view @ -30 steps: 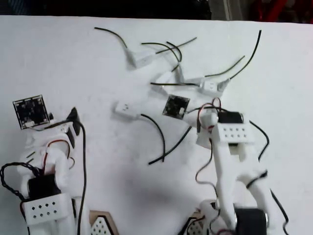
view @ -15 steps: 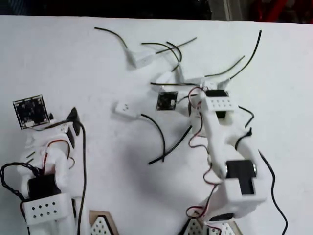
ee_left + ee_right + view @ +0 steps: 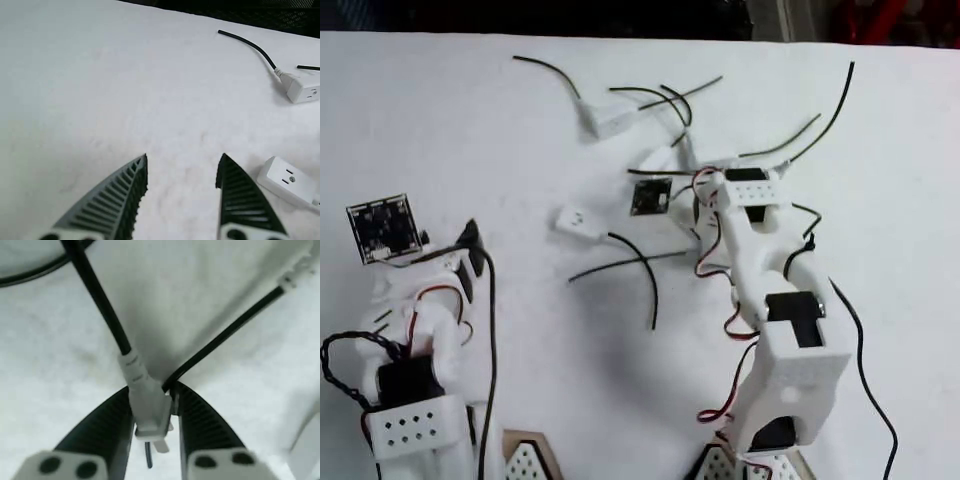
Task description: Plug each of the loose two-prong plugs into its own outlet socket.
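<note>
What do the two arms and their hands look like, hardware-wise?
The left arm and right arm are white plastic shells with black servo blocks, loose red and black wires, and end plates dotted with small round holes. Each carries a small black circuit board near the wrist. The left hand and right hand have dark, ribbed fingers tapering to points.

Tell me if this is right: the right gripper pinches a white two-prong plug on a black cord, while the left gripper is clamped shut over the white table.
Not quite: the left gripper is open, jaws apart over the white table, as the left wrist view shows. The right gripper does pinch the white two-prong plug on its black cord.
</note>
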Controlling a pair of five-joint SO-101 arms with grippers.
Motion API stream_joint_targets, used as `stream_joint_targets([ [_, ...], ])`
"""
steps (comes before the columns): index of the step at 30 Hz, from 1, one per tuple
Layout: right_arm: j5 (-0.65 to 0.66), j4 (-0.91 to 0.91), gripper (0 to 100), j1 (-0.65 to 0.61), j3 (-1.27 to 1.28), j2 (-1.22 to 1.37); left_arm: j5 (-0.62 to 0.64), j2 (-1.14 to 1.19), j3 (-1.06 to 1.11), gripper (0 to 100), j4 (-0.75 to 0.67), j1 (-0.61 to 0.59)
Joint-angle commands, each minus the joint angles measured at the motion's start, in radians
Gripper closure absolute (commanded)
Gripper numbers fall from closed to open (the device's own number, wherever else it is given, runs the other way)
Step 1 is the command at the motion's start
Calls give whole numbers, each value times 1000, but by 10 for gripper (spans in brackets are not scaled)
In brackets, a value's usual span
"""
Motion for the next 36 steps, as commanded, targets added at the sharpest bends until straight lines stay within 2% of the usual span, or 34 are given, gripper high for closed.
stream_joint_targets([
  [1, 2, 117, 981, -22, -21, -76, 6, -8, -20, 771, -25, -4],
  [13, -126, 455, 981, -35, -57, -200, 6, -8, -20, 771, -25, -4],
  [18, -175, 447, 978, -93, 17, -200, 6, -8, -20, 771, -25, -4],
  [20, -180, 421, 943, -120, 71, -200, 6, -8, -20, 771, -25, -4],
  [24, -273, 363, 857, -148, 126, -203, 6, -8, -20, 771, -25, -4],
  [36, -281, 358, 857, -168, 130, -200, 6, -8, -20, 771, -25, -4],
])
